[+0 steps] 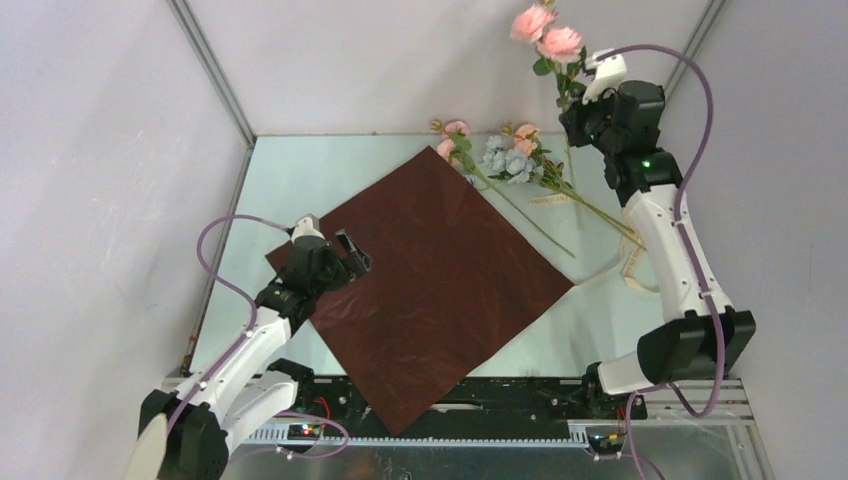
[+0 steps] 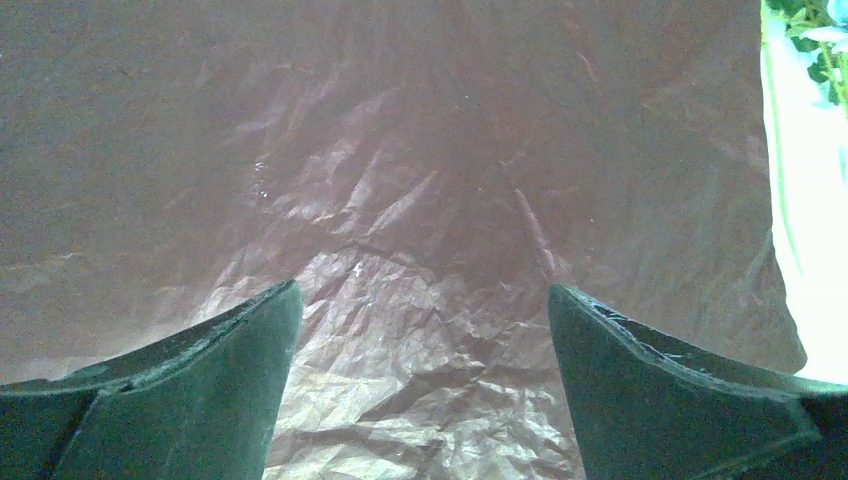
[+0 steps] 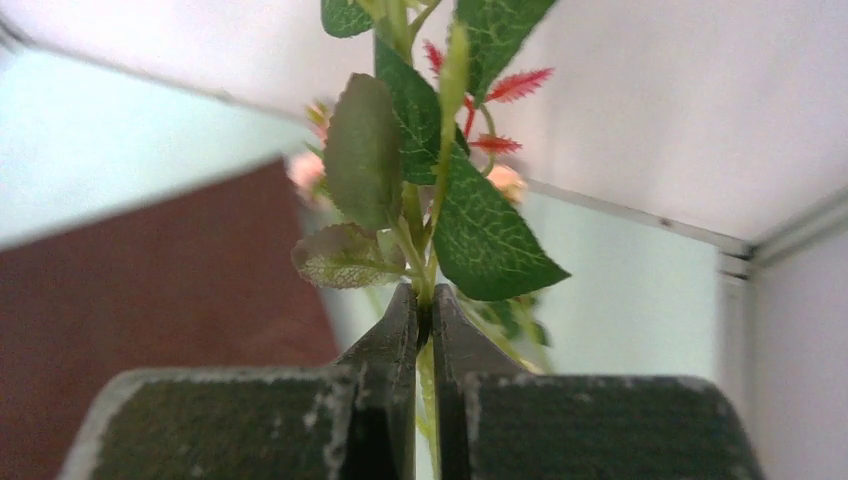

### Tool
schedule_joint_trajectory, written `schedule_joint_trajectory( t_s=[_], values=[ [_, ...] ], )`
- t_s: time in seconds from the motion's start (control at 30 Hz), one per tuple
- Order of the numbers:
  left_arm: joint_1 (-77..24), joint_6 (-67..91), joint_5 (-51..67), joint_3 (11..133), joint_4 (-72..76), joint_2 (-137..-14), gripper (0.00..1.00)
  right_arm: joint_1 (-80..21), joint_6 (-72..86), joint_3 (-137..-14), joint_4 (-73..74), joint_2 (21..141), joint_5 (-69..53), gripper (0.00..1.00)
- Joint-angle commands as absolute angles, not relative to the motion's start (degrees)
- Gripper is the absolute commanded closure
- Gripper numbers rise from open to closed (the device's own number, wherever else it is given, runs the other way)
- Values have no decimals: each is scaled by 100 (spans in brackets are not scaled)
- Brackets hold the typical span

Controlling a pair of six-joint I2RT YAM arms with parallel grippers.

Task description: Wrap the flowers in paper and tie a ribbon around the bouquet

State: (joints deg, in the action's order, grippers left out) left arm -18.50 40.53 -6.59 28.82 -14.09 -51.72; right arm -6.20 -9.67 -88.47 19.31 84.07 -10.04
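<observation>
The paper (image 1: pixel 440 290) lies flat as a diamond with its dark brown-maroon face up. My left gripper (image 1: pixel 354 250) hovers open over its left corner, nothing between the fingers; the left wrist view shows crinkled paper (image 2: pixel 420 200) under the left gripper (image 2: pixel 425 300). My right gripper (image 1: pixel 577 97) is raised at the back right, shut on the stem of a flower (image 1: pixel 545 35) with two pink heads. In the right wrist view the right gripper (image 3: pixel 425 300) pinches the leafy stem (image 3: pixel 425 210). More flowers (image 1: pixel 505 158) lie past the paper's far corner. The cream ribbon (image 1: pixel 634 275) curls beside the right arm, partly hidden.
Long green stems (image 1: pixel 590 208) run from the lying flowers toward the right arm. White walls and metal frame posts (image 1: pixel 210 70) enclose the table on three sides. The paper's near corner overhangs the black rail (image 1: pixel 500 395) at the front edge.
</observation>
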Motion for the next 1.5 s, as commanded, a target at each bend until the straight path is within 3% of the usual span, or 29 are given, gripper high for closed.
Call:
schedule_joint_trajectory(
  t_s=[0.0,0.17,0.37,0.6,0.87,0.97,1.07,1.17,1.27,1.3,1.37,1.47],
  values=[
    [-1846,4080,-525,2782,-1137,-5003,0,-909,1750,-9442,2145,7974,-1462,100],
    [-1848,4103,-581,2847,-1174,-5004,0,-1708,4110,-8490,1458,8040,-2021,100],
    [-1851,4116,-648,2834,-1184,-4945,0,-3012,5638,-7659,217,9116,-1214,100],
    [-1853,4063,-617,2769,-1150,-5051,0,-3556,5997,-8063,-335,11150,-830,100],
    [-1848,4035,-413,2773,-935,-5450,0,-3649,5624,-8978,422,12449,-98,99],
    [-1846,4020,-404,2785,-909,-5577,0,-3634,5418,-9132,757,12593,-123,83],
    [-1848,4006,-374,2821,-896,-5653,0,-3591,5131,-9151,997,12391,-213,60],
    [-1846,3966,-396,2881,-1004,-5667,0,-3505,3871,-9080,1078,11808,-219,45],
    [-1846,3907,-432,2876,-1072,-5571,0,-3222,2161,-8789,1036,11227,-378,22],
    [-1846,3900,-440,2842,-1050,-5545,0,-3127,1533,-8615,1010,10943,-567,8],
    [-1848,3887,-435,2791,-1005,-5478,0,-2734,700,-8480,1040,10648,-1090,1],
    [-1850,3856,-384,2797,-978,-5476,0,-2012,-711,-8537,1414,10613,-1758,1]
  ],
)
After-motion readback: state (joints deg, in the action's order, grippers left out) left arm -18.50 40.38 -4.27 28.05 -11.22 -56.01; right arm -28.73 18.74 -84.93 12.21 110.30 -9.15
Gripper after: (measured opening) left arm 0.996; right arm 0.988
